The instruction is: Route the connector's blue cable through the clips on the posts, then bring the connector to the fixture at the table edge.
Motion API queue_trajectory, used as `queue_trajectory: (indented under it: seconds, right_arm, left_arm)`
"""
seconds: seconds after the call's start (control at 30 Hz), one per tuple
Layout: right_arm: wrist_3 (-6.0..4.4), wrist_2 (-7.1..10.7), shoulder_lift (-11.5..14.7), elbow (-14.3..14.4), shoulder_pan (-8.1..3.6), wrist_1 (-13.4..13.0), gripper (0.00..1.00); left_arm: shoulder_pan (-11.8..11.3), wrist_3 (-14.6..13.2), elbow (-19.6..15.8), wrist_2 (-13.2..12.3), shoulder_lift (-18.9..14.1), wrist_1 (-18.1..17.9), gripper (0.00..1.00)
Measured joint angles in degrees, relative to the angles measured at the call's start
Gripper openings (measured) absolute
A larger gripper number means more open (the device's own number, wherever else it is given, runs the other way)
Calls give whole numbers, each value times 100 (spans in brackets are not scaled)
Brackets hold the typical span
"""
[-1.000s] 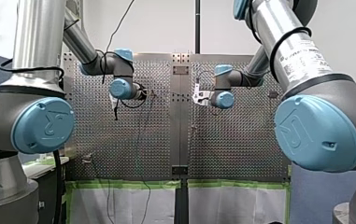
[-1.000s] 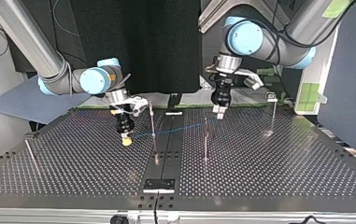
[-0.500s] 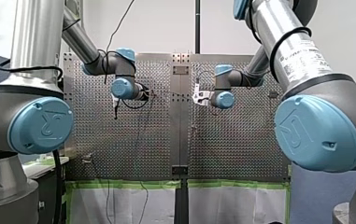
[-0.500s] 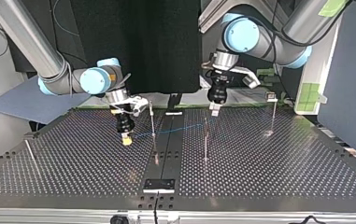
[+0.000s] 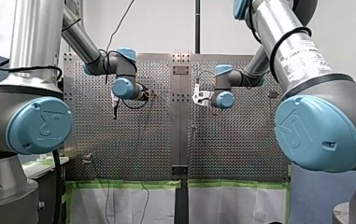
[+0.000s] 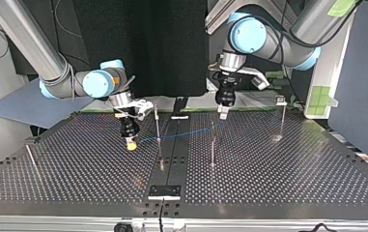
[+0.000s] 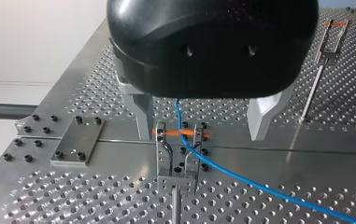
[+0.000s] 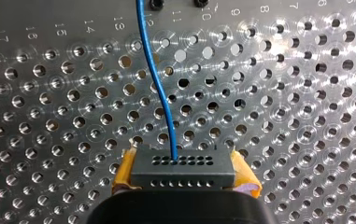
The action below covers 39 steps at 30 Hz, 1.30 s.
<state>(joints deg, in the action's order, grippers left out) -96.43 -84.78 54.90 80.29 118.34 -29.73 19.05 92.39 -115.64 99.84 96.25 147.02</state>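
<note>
In the right wrist view my right gripper (image 8: pixel 183 161) is shut on the dark grey connector (image 8: pixel 182 170), yellow pads (image 8: pixel 125 168) on both its sides. The blue cable (image 8: pixel 159 88) leaves the connector ahead over the perforated plate. In the top view that gripper (image 6: pixel 131 144) hangs low at the left, and the cable (image 6: pixel 181 134) runs right past a post (image 6: pixel 157 123) toward a second post (image 6: pixel 213 142). My left gripper (image 7: pixel 200 136) stands open above a clip (image 7: pixel 178 156). The cable (image 7: pixel 241 179) passes between the clip's prongs. The fixture (image 6: pixel 164 192) lies at the near edge.
Another post with a clip (image 6: pixel 282 113) stands at the top view's right, and a leaning post (image 6: pixel 31 159) at its far left. A bolted plate (image 7: pixel 75 142) lies beside the centre seam. Green tape marks the lower edge (image 5: pixel 129 184) in the front view.
My left gripper has lifted and drawn back a little from the second post, staying open. My right gripper and the connector have not moved.
</note>
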Motion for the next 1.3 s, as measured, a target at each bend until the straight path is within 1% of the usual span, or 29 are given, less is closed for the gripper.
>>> queue_trajectory:
  seconds: [0.43,0.57,0.7,0.83,0.93,1.2,1.3]
  right_arm:
    - [0,1,-1,0,0,2,0]
    - [5,1,-1,0,0,1,0]
    - [15,-1,-3,0,0,-5,0]
    - [17,-3,-6,0,0,-19,0]
    - [13,-4,-8,0,0,-23,0]
    - [2,29,-11,-1,0,-19,0]
    - [-1,49,-12,-1,1,-10,0]
  left_arm:
    - [27,4,0,-2,1,-1,100]
    - [94,-62,8,-33,2,-29,100]
    - [216,-125,117,-10,12,-36,100]
    - [376,-138,283,109,98,44,100]
    - [514,-157,422,238,221,140,100]
    - [906,-182,815,628,609,500,100]
    - [1057,-154,966,779,760,530,100]
